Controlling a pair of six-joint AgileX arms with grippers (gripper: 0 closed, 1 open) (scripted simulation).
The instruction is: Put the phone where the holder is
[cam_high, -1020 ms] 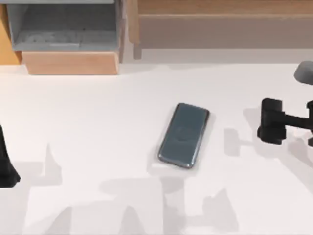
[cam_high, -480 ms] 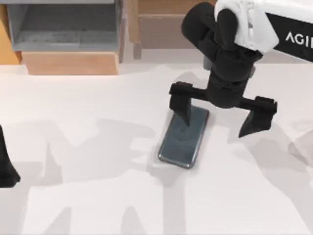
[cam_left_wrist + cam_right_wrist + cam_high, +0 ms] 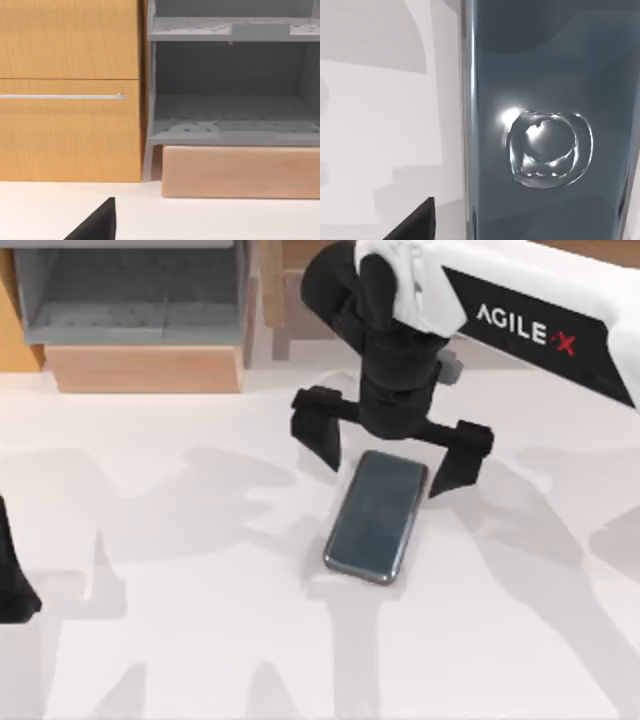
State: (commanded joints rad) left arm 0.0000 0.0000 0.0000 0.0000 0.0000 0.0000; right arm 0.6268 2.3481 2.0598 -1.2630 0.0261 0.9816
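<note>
The phone [image 3: 375, 516] lies flat mid-counter. The right gripper [image 3: 392, 455] hovers above its far end, jaws spread wide and empty. Centre the jaws across the phone's narrow width before descending. The white counter [image 3: 180, 640] runs back to a grey shelf unit [image 3: 130, 295]. The left gripper [image 3: 12, 575] is parked at the left edge.

You have one phone [image 3: 374, 517] on the table [image 3: 200, 570]. Two arms are present: right gripper [image 3: 392, 453], left gripper [image 3: 14, 585]. One grey shelf unit [image 3: 130, 290] stands behind.
</note>
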